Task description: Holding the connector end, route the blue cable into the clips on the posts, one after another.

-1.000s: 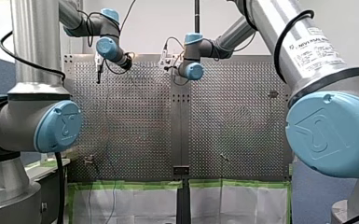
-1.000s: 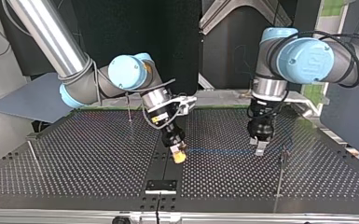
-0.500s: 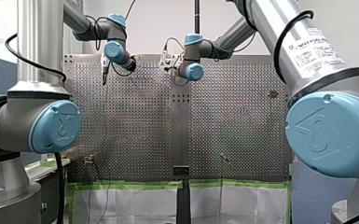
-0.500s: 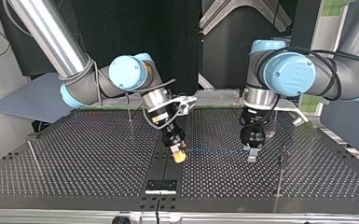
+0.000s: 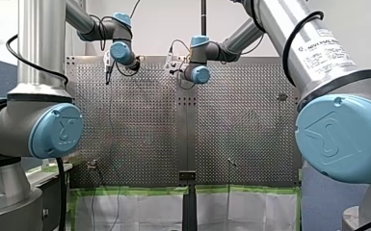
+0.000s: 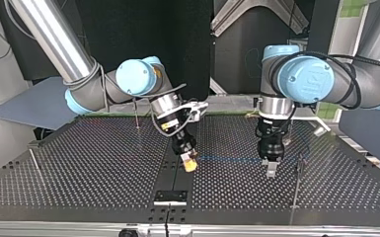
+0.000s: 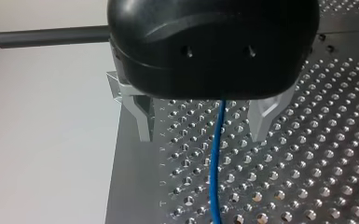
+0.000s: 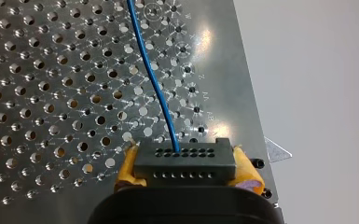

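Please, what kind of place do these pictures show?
Most likely a robotics laboratory or test cell: a perforated metal table with thin metal posts, two grey-and-blue robot arms, and the yellow-padded right gripper holding a black block connector on a thin blue cable.

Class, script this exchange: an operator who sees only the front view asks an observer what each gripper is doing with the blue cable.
Observer: My right gripper is shut on a black connector, yellow pads on either side.
Operator: Where does the cable go?
Observer: The blue cable leaves the connector's upper row of holes and runs ahead over the perforated table.
Operator: And my left gripper?
Observer: My left gripper is open; the cable passes between its metal fingers, apart from both.
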Robot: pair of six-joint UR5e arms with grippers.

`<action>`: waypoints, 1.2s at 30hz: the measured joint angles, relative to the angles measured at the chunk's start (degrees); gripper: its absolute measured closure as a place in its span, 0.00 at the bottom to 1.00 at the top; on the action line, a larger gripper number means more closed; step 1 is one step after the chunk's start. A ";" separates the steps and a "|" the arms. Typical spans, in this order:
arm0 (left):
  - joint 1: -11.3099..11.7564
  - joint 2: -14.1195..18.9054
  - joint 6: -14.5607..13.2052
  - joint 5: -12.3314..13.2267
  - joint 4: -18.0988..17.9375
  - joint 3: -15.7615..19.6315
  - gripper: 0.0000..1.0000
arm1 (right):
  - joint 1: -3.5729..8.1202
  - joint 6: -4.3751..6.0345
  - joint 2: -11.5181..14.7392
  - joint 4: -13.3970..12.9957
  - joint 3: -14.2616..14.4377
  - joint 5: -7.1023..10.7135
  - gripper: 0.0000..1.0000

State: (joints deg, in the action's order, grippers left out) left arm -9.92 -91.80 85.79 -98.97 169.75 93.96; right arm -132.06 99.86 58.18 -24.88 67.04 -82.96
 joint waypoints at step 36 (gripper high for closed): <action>-0.24 0.00 -3.92 -1.51 -3.11 -0.02 1.00 | 0.00 0.00 -0.12 0.35 0.06 0.15 1.00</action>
State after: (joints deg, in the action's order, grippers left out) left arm -10.16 -91.81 81.87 -100.49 166.64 93.93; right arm -132.07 99.86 58.05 -24.53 67.10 -82.81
